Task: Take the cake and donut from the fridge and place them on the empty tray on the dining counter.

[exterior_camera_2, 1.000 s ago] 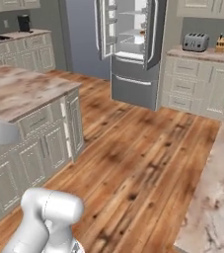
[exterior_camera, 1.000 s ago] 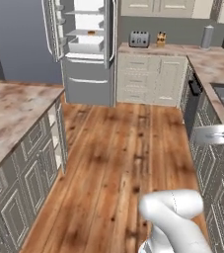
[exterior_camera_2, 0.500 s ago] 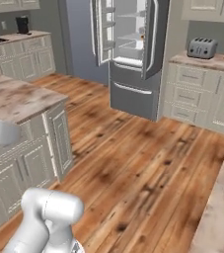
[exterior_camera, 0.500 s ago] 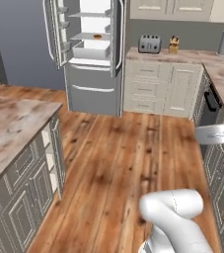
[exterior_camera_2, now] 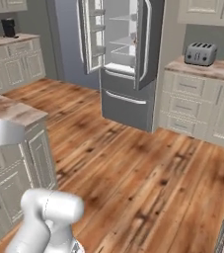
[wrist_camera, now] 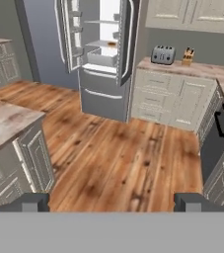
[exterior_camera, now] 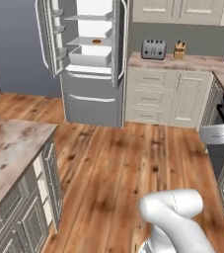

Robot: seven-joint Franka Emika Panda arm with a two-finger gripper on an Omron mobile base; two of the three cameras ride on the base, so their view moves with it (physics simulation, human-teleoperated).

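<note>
Floorboards (exterior_camera: pixel 123 163) lie bare up to the open fridge (exterior_camera: pixel 91 59); toaster (exterior_camera: pixel 153 49) beside it. Left base view catches the donut (exterior_camera: pixel 96 42). Gripper (wrist_camera: pixel 111 201) jaws wide apart.

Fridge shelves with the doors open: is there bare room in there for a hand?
In the tall grey fridge, the white shelf around the small brown donut looks mostly bare, as does the shelf above. The door bins at the left narrow the way in. The open gripper is far off.

We note the grey fridge (exterior_camera: pixel 89 59) standing with both upper doors open, white interior and shelves exposed. A brown donut (exterior_camera: pixel 96 42) lies on a middle shelf, toward the right side.
</note>
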